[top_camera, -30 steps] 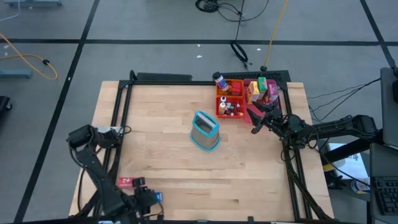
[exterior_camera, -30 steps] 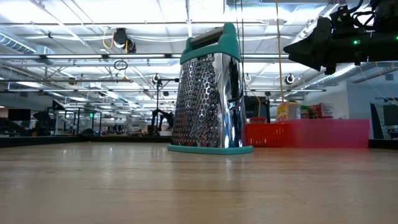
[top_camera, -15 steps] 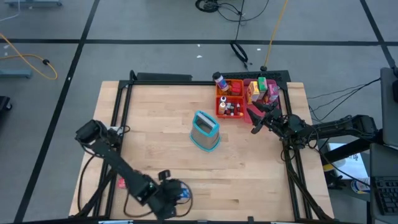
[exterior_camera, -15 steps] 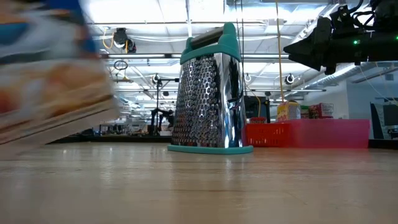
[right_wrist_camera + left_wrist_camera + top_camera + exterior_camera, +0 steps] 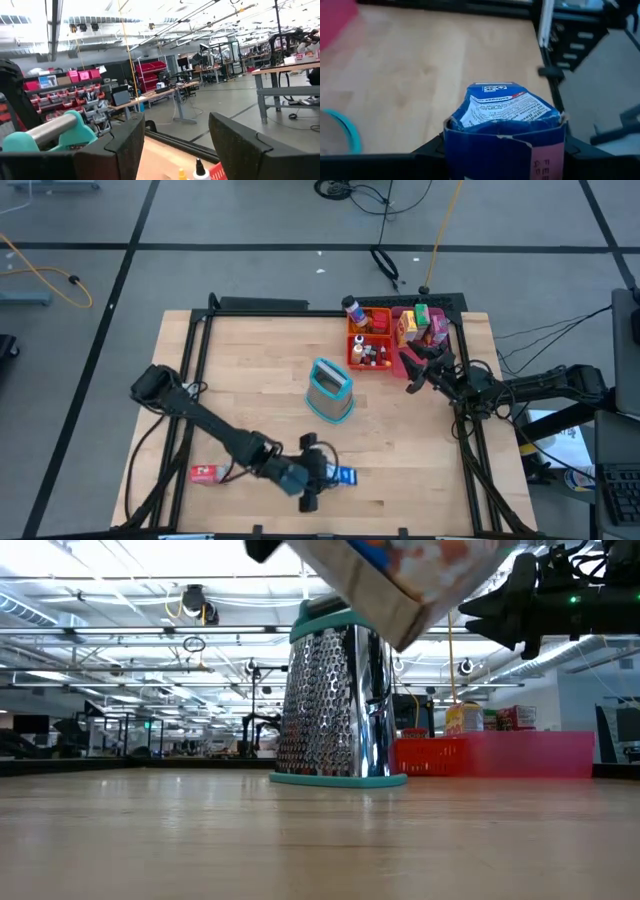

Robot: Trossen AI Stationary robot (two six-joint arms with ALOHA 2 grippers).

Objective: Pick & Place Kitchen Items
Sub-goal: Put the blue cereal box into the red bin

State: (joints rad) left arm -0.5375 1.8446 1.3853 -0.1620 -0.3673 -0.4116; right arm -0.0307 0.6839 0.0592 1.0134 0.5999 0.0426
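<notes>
My left gripper [image 5: 320,476] hangs over the table's near middle, shut on a small blue printed box [image 5: 339,475]. The same blue box [image 5: 506,120] fills the left wrist view and shows high up in the low view. A small red box [image 5: 204,473] lies flat near the table's near left corner. At the far right, small bottles and boxes stand in an orange tray [image 5: 356,352] and a pink tray [image 5: 405,312]. My right gripper [image 5: 409,373] hovers open just in front of these trays, with nothing between its fingers. My left gripper pinches the blue box by two opposite sides [image 5: 449,142] between its two fingers, at the box's rear end. The fingers slant down toward the table's right. The box sticks out forward past the fingers, lifted clear of the table.
A teal and steel box grater [image 5: 330,390] stands upright at the table's middle, between my two grippers. A black frame [image 5: 200,330] runs along the table's left, far and right edges. Bare wood lies to the grater's left and near side.
My left gripper has swung from the table's near left corner toward the right along the near edge and risen a little, carrying the blue box clear of the table. The red box has stayed where it lay.
</notes>
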